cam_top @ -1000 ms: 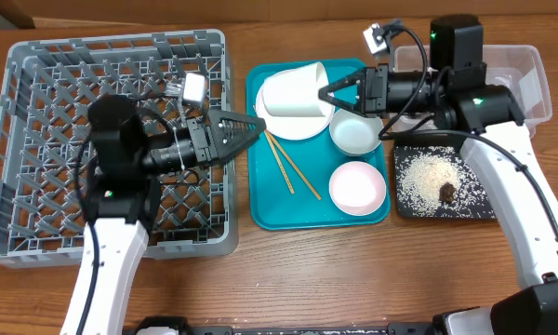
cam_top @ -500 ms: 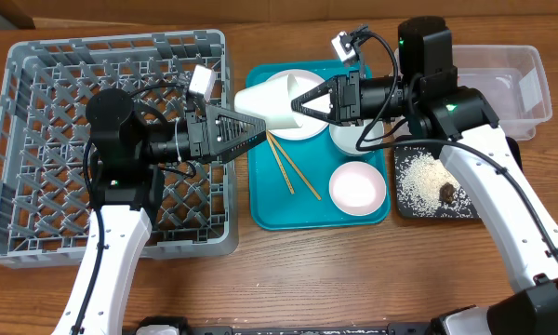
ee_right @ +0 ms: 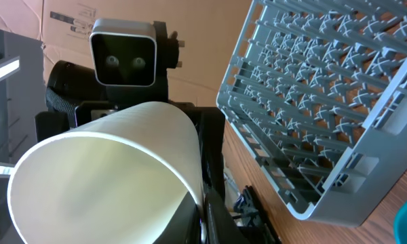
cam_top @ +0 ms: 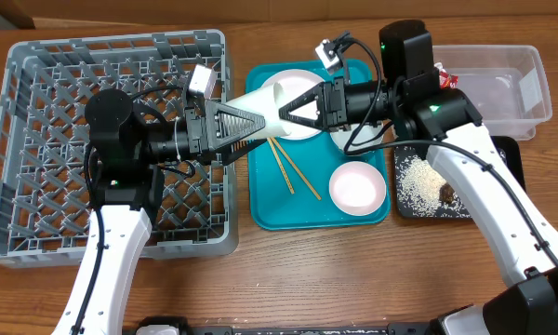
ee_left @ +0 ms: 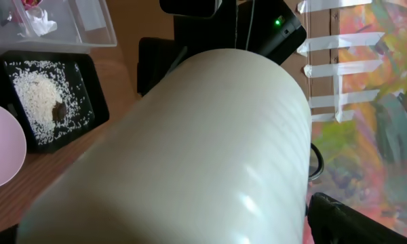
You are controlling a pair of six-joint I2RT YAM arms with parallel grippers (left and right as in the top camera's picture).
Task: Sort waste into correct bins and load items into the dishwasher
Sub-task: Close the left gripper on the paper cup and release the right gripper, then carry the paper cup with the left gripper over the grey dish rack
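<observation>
My right gripper (cam_top: 286, 106) is shut on the rim of the small white cup (cam_top: 260, 100), one finger inside and one outside (ee_right: 210, 217). It holds the cup sideways in the air between the teal tray and the grey dishwasher rack (cam_top: 37, 140). My left gripper (cam_top: 253, 123) is open, its fingers at the cup's base. The cup fills the left wrist view (ee_left: 190, 149), with one black finger (ee_left: 346, 217) beside it. The white plate (cam_top: 296, 80), chopsticks (cam_top: 293, 167) and a whitish bowl (cam_top: 358, 186) lie on the tray. The second bowl is mostly hidden under my right arm.
The teal tray (cam_top: 270, 212) sits mid-table. The black tray (cam_top: 411, 200) holds rice (cam_top: 420, 175) and a brown lump (cam_top: 446, 193). The clear tub (cam_top: 507, 79) at the back right holds the red wrapper (cam_top: 444, 81). The rack's corner shows in the right wrist view (ee_right: 325, 102).
My right arm has carried the cup leftward from above the plate to my left gripper's fingers. The left gripper has shifted slightly toward it.
</observation>
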